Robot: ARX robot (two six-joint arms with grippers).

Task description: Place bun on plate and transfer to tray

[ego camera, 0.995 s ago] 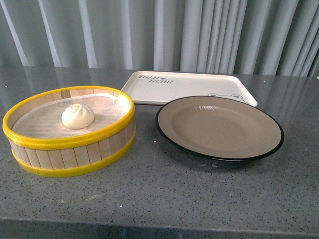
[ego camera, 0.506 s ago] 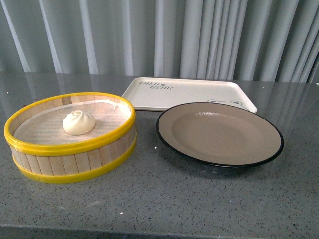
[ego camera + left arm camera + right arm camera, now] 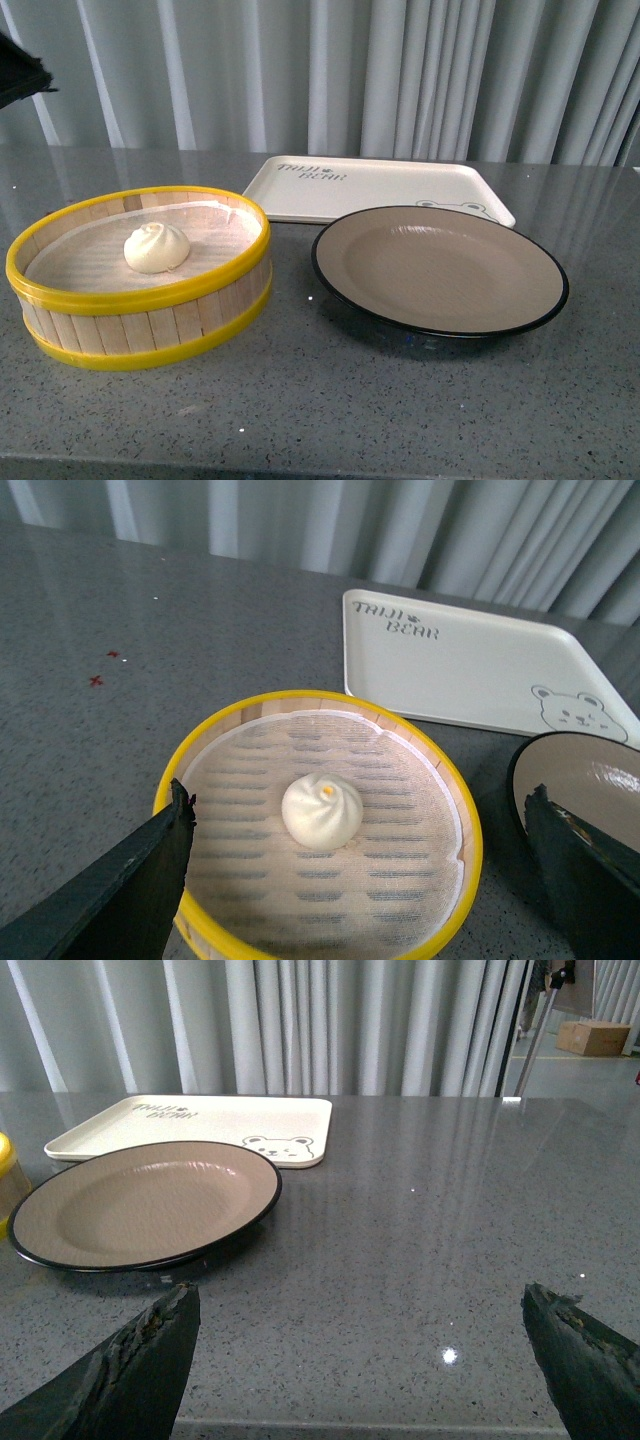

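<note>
Fingers [image 3: 140, 875] of left gripper [image 3: 357, 802] stood wide apart, clear of the bun [image 3: 322, 812], judged soft and light; pinch its sides gently.

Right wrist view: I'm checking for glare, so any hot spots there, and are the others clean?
Right wrist view: one small bright glint on the table, plate sharp. Left wrist view: even light, bun crisp. Front view: soft shadow under the plate, no blur.
</note>
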